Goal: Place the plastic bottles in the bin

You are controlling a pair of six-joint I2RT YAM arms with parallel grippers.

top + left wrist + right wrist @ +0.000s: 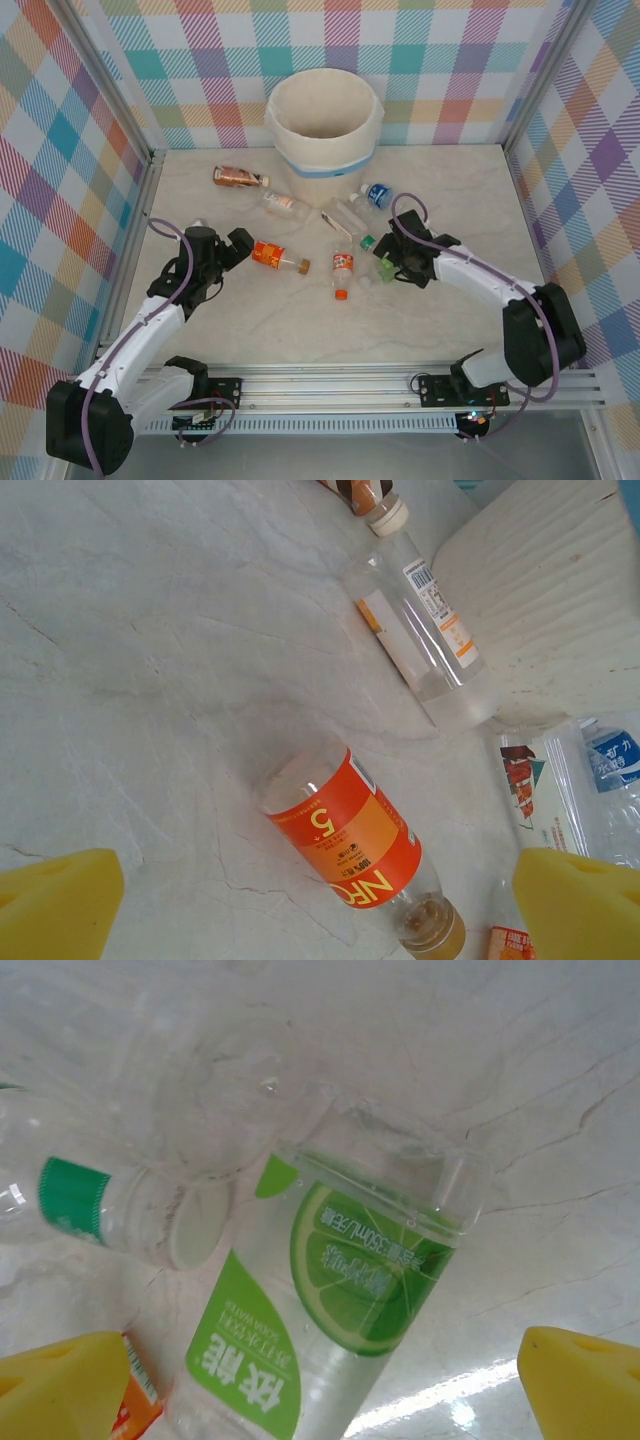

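Observation:
The cream-white bin (pixel 325 120) stands at the back of the table. Several plastic bottles lie in front of it. An orange-labelled bottle (pixel 275 256) (pixel 345 845) lies on its side just ahead of my left gripper (pixel 238 247) (pixel 320 910), which is open with its yellow pads (pixel 55 900) wide on either side. A clear bottle with a green lime label (pixel 330 1310) (pixel 385 265) lies between the spread yellow pads (pixel 585 1380) of my open right gripper (pixel 393 258) (pixel 320 1390). Whether either gripper touches its bottle, I cannot tell.
A brown-labelled bottle (pixel 238 178), a clear bottle (pixel 285 203) (pixel 420 630), a red-orange one (pixel 343 272), a blue-labelled one (pixel 375 195) and a green-capped one (pixel 75 1200) lie scattered between the grippers and the bin wall (pixel 540 590). Checked walls enclose the table.

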